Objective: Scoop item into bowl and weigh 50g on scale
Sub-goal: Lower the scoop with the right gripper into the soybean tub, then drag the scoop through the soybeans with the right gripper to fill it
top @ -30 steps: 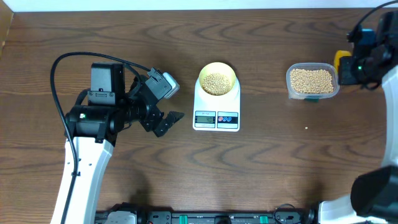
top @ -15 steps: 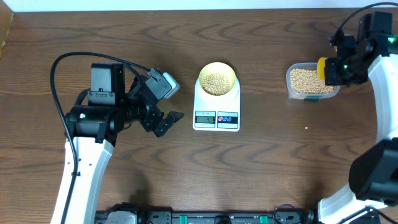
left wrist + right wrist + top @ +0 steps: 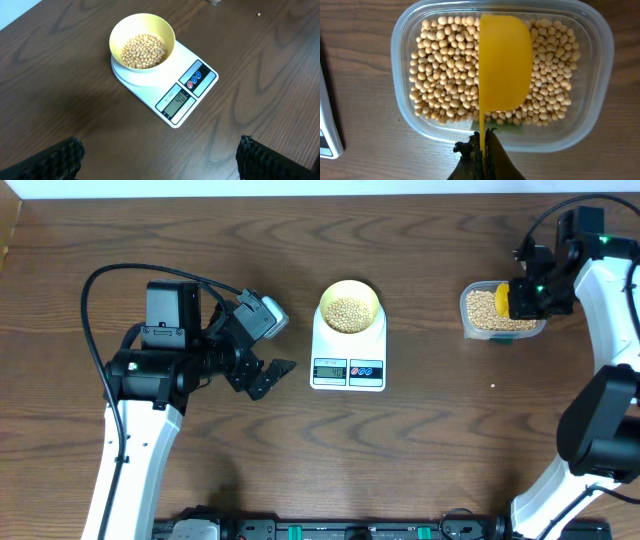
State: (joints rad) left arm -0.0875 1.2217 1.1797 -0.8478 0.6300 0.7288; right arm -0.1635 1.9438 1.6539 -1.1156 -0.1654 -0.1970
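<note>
The pale-yellow bowl [image 3: 348, 307] holds tan beans and stands on the white scale [image 3: 348, 365]; both show in the left wrist view, the bowl [image 3: 142, 42] on the scale [image 3: 172, 85], whose display reads about 40. More beans [image 3: 445, 75] fill the clear tub [image 3: 500, 311]. My right gripper [image 3: 483, 145] is shut on the handle of the bright yellow scoop [image 3: 505, 62], held turned on its side over the tub's beans; it shows overhead too [image 3: 503, 298]. My left gripper [image 3: 268, 377] is open and empty, left of the scale.
The clear tub's rim [image 3: 400, 107] lies just ahead of my right fingers. The scale's corner [image 3: 327, 135] shows at the left edge of the right wrist view. A single stray bean [image 3: 493, 387] lies on the brown wooden table [image 3: 450, 440] below the tub.
My right gripper has carried the yellow scoop leftward from beside the tub's right end to over the beans in the tub. The left arm has not moved.
</note>
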